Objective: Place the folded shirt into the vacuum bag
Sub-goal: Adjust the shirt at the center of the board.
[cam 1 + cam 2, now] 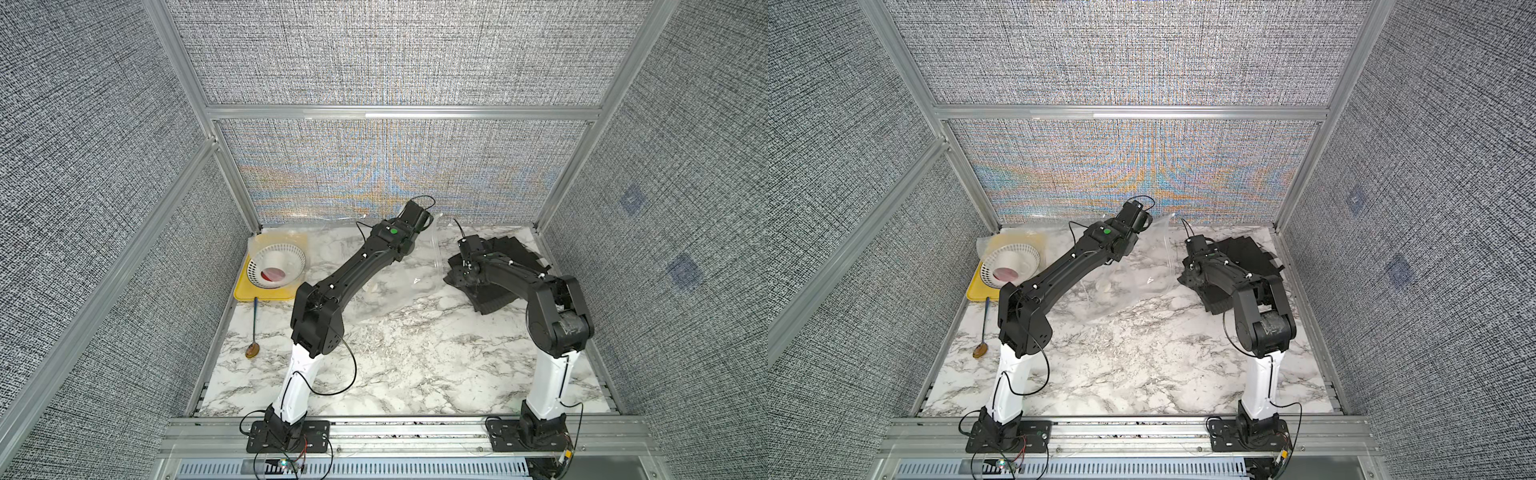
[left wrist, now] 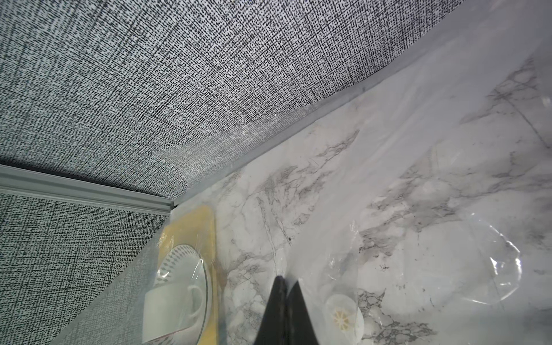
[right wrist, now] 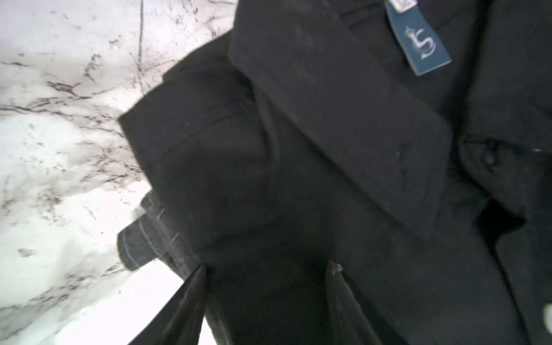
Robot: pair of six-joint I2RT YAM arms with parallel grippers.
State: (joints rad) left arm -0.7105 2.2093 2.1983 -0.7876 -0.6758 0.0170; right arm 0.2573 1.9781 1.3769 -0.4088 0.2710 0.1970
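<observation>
Two arms rise from the near rail with open marble desk (image 1: 395, 353) between them. Further on, a spoon (image 1: 253, 328) lies along the left edge, its handle reaching a yellow tray (image 1: 266, 293). Mid-desk sprawls the vacuum bag (image 1: 399, 282), its film draped over the tray. The left pincer (image 2: 285, 279) is clenched on the film, holding an edge up near the back wall. At the far right edge, just beside the bag, the right pincer (image 3: 267, 265) straddles the folded shirt (image 3: 328, 119) with its jaws apart. Whether it bites, I cannot tell.

In both top views the right gripper (image 1: 458, 272) merges with the black shirt (image 1: 513, 249), jaws indistinct. The left wrist view crops the white cup (image 2: 167, 313).
</observation>
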